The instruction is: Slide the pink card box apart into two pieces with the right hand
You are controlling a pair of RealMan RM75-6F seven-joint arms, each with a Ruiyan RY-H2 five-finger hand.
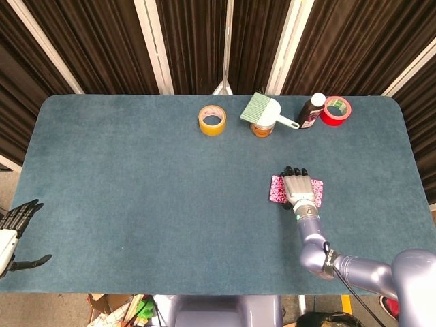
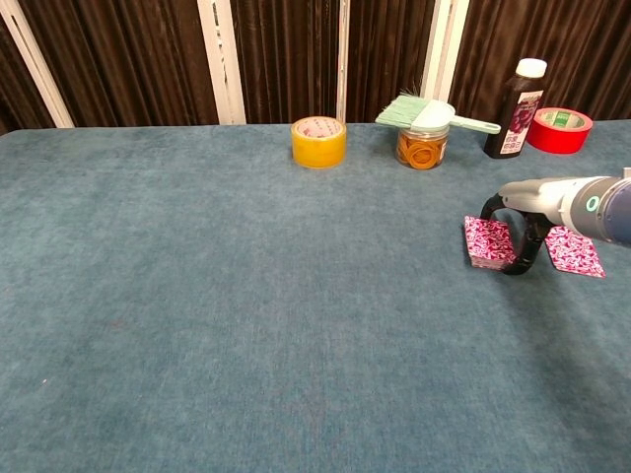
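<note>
The pink card box lies in two patterned pieces on the blue table. My right hand (image 1: 302, 190) (image 2: 537, 209) lies palm down over the gap between them. The left piece (image 1: 276, 189) (image 2: 487, 242) sits under its dark fingers (image 2: 490, 205), which curl down at the piece's far edge while the thumb hooks its near corner, pinching it. To the right of the hand, the right piece (image 1: 317, 191) (image 2: 574, 250) lies flat. Off the table's left front corner, my left hand (image 1: 13, 231) hangs with its fingers spread and nothing in them.
Along the table's (image 1: 136, 177) far edge stand a yellow tape roll (image 1: 212, 120) (image 2: 318, 141), a jar topped by a green brush (image 1: 261, 112) (image 2: 422, 128), a dark bottle (image 1: 310, 110) (image 2: 519, 108) and a red tape roll (image 1: 335, 110) (image 2: 559, 129).
</note>
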